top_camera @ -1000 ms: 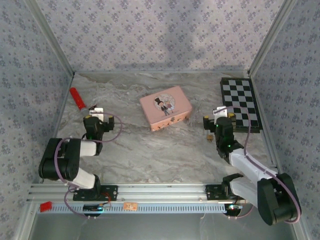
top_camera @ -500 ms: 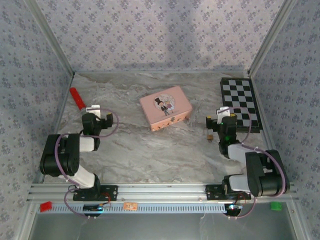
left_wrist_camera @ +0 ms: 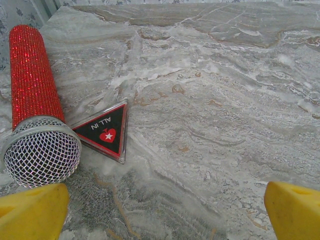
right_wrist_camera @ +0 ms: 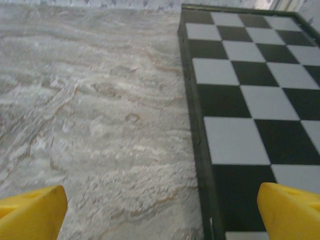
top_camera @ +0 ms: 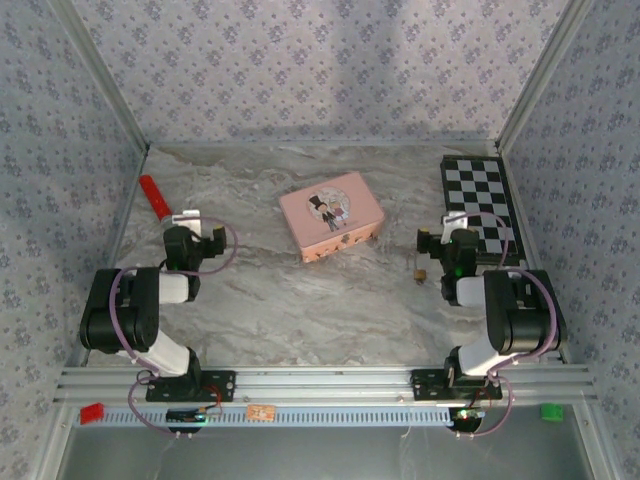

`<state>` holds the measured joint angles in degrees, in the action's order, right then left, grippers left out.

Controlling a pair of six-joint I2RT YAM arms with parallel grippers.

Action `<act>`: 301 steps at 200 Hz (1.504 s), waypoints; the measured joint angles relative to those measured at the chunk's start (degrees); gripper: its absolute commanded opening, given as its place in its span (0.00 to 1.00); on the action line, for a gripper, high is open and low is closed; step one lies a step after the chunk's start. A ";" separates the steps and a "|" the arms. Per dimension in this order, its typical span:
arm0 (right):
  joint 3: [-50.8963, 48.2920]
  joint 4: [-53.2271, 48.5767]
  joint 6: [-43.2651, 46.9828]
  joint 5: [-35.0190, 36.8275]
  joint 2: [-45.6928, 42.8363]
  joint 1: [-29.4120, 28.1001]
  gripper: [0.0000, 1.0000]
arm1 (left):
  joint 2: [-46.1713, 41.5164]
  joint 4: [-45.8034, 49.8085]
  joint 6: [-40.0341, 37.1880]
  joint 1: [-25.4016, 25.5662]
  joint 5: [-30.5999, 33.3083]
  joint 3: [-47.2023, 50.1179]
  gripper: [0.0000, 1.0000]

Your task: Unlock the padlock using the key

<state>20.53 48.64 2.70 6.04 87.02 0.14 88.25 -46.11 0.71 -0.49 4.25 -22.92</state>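
Padlock (top_camera: 421,273): on the table, 4 o'clock from the tin (top_camera: 332,216), near the right gripper (top_camera: 445,240), at its 7 o'clock. Key: too small for us to tell.

Right gripper: tips spread, empty, facing the chessboard (right_wrist_camera: 250,100). Left gripper (left_wrist_camera: 165,210): likewise spread, empty, microphone (left_wrist_camera: 35,100) at its 10 o'clock.

We judge nothing grasped yet. Next move calls for locating the key, then a fine pinch.
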 measured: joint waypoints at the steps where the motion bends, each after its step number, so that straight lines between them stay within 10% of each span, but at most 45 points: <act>1: 0.02 0.00 -0.04 0.09 0.00 0.00 0.99 | 0.00 0.00 0.00 0.00 0.00 0.00 1.00; 301: 0.37 -0.44 -1.01 1.64 0.00 0.20 0.99 | 0.00 0.00 0.02 0.00 0.00 0.00 1.00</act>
<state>20.91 48.21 1.69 7.68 87.02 0.34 88.25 -46.11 0.73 -0.49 4.25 -22.92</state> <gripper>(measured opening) 0.990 0.998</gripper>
